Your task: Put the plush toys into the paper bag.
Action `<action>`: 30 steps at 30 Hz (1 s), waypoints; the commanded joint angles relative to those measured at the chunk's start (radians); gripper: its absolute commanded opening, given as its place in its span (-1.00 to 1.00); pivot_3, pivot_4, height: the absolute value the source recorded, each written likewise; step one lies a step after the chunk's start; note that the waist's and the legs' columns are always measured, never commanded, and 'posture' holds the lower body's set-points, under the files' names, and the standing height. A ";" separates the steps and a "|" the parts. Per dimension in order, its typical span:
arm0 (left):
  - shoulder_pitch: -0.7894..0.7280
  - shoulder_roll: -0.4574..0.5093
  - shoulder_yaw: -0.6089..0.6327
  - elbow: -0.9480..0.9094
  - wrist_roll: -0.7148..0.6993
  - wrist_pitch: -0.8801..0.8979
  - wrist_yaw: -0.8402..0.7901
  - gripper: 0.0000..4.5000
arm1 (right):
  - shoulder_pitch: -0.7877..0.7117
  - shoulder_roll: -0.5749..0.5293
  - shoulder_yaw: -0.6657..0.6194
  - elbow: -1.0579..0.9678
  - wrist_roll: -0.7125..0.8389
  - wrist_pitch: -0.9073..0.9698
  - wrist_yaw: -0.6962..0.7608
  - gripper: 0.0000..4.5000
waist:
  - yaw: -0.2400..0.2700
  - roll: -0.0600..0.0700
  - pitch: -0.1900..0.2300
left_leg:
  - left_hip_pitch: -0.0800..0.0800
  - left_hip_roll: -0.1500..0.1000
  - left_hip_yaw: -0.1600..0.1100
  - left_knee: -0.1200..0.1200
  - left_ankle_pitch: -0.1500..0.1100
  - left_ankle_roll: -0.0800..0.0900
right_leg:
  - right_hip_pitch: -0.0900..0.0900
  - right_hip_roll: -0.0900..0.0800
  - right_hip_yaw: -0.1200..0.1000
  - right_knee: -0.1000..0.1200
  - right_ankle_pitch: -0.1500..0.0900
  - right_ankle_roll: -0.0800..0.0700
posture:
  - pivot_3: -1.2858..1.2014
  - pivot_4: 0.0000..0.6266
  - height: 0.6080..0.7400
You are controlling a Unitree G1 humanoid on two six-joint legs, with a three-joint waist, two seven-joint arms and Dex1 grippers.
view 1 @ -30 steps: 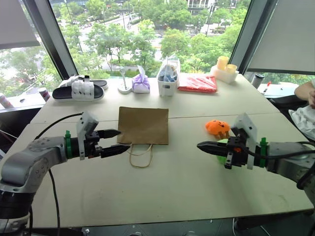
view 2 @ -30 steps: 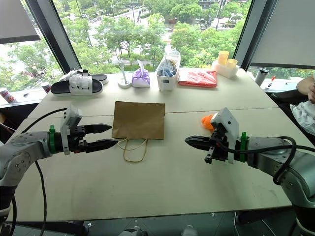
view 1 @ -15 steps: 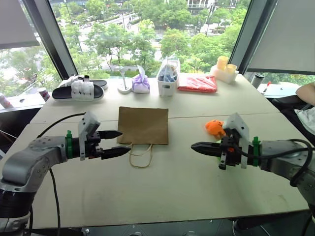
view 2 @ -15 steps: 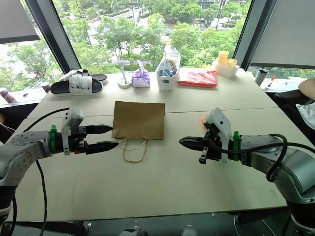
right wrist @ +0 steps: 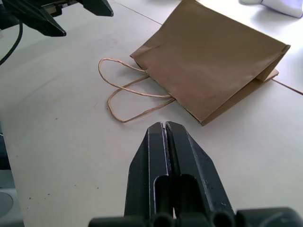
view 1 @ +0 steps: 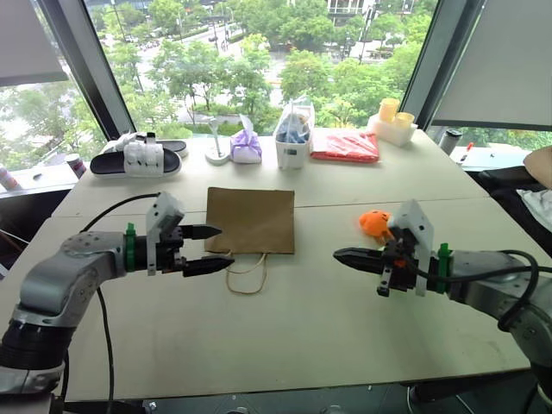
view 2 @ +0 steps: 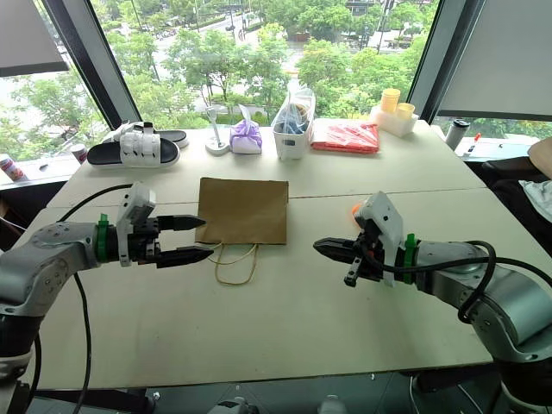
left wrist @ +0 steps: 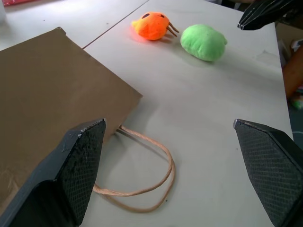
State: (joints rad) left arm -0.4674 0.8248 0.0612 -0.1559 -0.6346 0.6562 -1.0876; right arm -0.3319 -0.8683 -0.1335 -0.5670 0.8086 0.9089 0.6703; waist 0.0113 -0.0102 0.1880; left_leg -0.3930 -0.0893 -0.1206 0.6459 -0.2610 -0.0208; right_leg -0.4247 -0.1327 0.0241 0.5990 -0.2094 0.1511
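Left end effector (view 1: 210, 248): fingers spread wide with nothing between them, hovering well above the worktop (view 1: 285, 328) beside the bag's mouth; over the last second it has edged toward the bag, its lower fingertip now close to the cord handles.
Right end effector (view 1: 343, 255): fingers pressed together, holding nothing, pointing across the worktop toward the bag; compared with a second ago it sits further in toward the centre, and in the last half second it has barely shifted.
Paper bag (view 1: 251, 220): brown kraft, lying flat and collapsed near the middle of the worktop, mouth and twisted-cord handles (view 1: 247, 274) facing the robot; unmoved, mouth not opened.
Orange plush toy (view 1: 377, 223): round, dark face marks, on the worktop to the right of the bag, just behind the right end effector; untouched.
Green plush toy (left wrist: 204, 42): lying just beside the orange one, seen clearly in the left wrist view; in the head views the right arm now covers it, where a second ago a sliver showed.
Meaning for the task: both toys are still outside the bag and neither arm has a grip on anything. Judging by the approach, the left arm is lining up on the bag's mouth or handles, probably to lift it open.
Risk: the flat bag may slide instead of opening.
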 commanded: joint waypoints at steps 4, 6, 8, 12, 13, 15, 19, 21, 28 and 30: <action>-0.049 0.013 -0.142 0.152 0.260 -0.380 -0.138 0.96 | 0.023 0.039 -0.036 -0.072 0.018 -0.001 -0.056 -1.00 | 0.001 0.000 0.000 | 0.000 0.000 0.000 0.000 0.000 0.000 | 0.000 0.000 0.000 0.000 0.000 0.000 | 0.03 -0.52 1.00; -0.071 -0.006 -0.186 0.225 0.328 -0.477 -0.160 0.96 | 0.024 0.044 -0.036 -0.074 0.017 -0.001 -0.065 -1.00 | 0.001 0.000 0.000 | 0.000 -0.001 0.001 0.000 0.000 0.000 | 0.000 0.000 0.000 -0.001 0.000 0.000 | 0.03 -0.52 1.00; -0.095 -0.035 -0.200 0.273 0.340 -0.511 -0.177 0.96 | 0.027 0.046 -0.035 -0.077 0.017 -0.001 -0.071 -1.00 | 0.002 0.000 0.000 | 0.000 -0.001 0.000 0.000 0.000 0.000 | 0.000 0.000 0.000 -0.001 0.000 0.000 | 0.03 -0.52 1.00; -0.143 -0.088 -0.227 0.388 0.388 -0.587 -0.199 0.96 | 0.043 0.050 -0.039 -0.095 0.020 0.003 -0.091 -1.00 | 0.002 0.000 0.000 | 0.000 0.000 0.000 0.000 0.000 0.000 | 0.000 0.000 0.000 0.000 0.000 0.000 | 0.03 -0.52 1.00; -0.157 -0.101 -0.238 0.426 0.412 -0.610 -0.194 0.96 | 0.046 0.052 -0.043 -0.100 0.024 0.005 -0.097 -1.00 | 0.002 0.000 0.000 | 0.000 -0.001 0.000 0.000 0.000 0.000 | 0.000 0.000 0.000 0.000 0.000 0.000 | 0.03 -0.52 1.00; -0.187 -0.130 -0.253 0.507 0.450 -0.664 -0.187 0.96 | 0.052 0.055 -0.045 -0.110 0.031 0.011 -0.109 -1.00 | 0.001 0.000 0.000 | 0.000 -0.001 0.000 0.000 0.000 0.000 | 0.000 0.000 0.000 0.000 0.000 0.000 | 0.03 -0.52 1.00; -0.238 -0.179 -0.273 0.650 0.517 -0.775 -0.180 0.86 | 0.062 0.056 -0.051 -0.124 0.042 0.022 -0.129 -1.00 | -0.001 0.000 0.000 | 0.000 -0.002 0.000 0.001 0.000 0.000 | 0.000 0.000 0.000 0.000 0.000 0.000 | 0.03 -0.52 1.00; -0.255 -0.197 -0.270 0.692 0.524 -0.807 -0.184 0.61 | 0.064 0.056 -0.054 -0.128 0.049 0.028 -0.138 -1.00 | 0.000 0.000 0.000 | 0.000 -0.002 0.000 0.000 0.000 0.000 | 0.000 0.000 0.000 0.000 0.000 0.000 | 0.03 -0.52 1.00; -0.297 -0.240 -0.234 0.729 0.489 -0.791 -0.199 -0.97 | 0.112 0.060 -0.052 -0.152 0.050 0.035 -0.160 -1.00 | 0.001 0.000 0.000 | 0.000 -0.002 0.000 0.001 0.000 0.000 | 0.000 0.000 0.000 0.001 0.001 0.002 | 0.03 -0.52 1.00; -0.309 -0.249 -0.216 0.680 0.448 -0.700 -0.208 -0.97 | 0.131 0.072 -0.036 -0.156 0.035 0.029 -0.175 -1.00 | 0.001 -0.001 0.000 | 0.000 -0.002 0.000 0.001 0.000 0.000 | 0.000 0.000 0.000 0.001 0.001 0.002 | 0.03 -0.52 1.00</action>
State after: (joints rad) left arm -0.7382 0.5746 -0.2027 0.5780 -0.1365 -0.0999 -1.2859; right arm -0.2048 -0.8037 -0.1651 -0.6859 0.8461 0.9509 0.5075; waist 0.0119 -0.0108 0.1878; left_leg -0.3935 -0.0911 -0.1208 0.6472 -0.2611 -0.0205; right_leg -0.4246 -0.1326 0.0236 0.5998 -0.2081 0.1528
